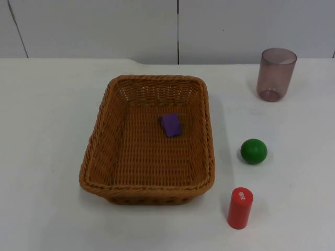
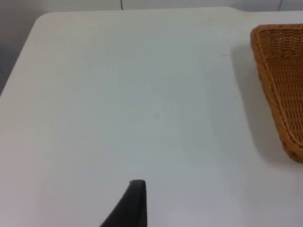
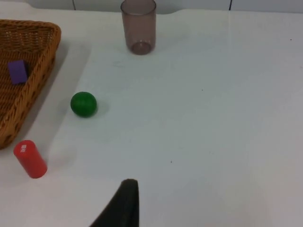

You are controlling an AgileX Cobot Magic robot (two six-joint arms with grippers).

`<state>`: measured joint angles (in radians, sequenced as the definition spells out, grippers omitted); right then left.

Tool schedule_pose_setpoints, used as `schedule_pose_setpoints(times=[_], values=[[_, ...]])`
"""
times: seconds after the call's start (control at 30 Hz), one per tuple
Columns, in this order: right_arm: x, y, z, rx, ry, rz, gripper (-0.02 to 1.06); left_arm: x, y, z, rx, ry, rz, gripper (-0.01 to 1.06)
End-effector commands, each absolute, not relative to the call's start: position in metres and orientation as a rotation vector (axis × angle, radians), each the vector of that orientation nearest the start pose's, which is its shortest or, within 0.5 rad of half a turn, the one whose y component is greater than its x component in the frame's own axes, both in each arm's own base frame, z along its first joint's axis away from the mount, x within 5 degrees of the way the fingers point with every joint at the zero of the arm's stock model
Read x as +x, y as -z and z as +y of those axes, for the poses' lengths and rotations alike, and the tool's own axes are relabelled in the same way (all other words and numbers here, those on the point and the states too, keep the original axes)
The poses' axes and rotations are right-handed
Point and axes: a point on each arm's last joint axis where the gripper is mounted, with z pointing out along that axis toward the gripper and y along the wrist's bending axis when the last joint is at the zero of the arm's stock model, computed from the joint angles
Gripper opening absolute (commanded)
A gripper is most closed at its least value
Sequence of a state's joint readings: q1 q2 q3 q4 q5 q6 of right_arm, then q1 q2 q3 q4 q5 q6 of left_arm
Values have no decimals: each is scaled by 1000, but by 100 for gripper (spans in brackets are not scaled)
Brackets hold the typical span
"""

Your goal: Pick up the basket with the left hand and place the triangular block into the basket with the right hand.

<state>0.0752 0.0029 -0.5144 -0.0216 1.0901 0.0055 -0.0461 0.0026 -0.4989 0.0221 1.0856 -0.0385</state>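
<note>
A brown woven basket (image 1: 146, 192) stands on the white table, left of centre. A purple block (image 1: 171, 125) lies inside it, on the bottom toward the far right side. My left gripper (image 2: 137, 190) is over bare table to the left of the basket (image 2: 279, 90), well apart from it. My right gripper (image 3: 129, 189) is over the table on the right side, away from the basket (image 3: 33, 24) and from the purple block (image 3: 18, 72) in it. Neither gripper touches anything.
To the right of the basket are a green ball (image 1: 254, 151) and, nearer the front, an upright red cylinder (image 1: 240, 207). A translucent purple cup (image 1: 275, 73) stands at the back right. The grey partition wall runs along the table's far edge.
</note>
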Motion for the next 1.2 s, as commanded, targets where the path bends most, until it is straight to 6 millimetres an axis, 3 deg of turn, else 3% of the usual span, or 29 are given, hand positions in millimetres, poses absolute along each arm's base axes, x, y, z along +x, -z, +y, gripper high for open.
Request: schedule_pose_setpoints(times=[0.0,1.17], values=[[-7,-280,-3,-70,-19,2047,105,-5,-276,1,20,41,2056,105],[-7,-280,-1,-106,-35,2046,105,-5,-275,1,64,14,2062,105]])
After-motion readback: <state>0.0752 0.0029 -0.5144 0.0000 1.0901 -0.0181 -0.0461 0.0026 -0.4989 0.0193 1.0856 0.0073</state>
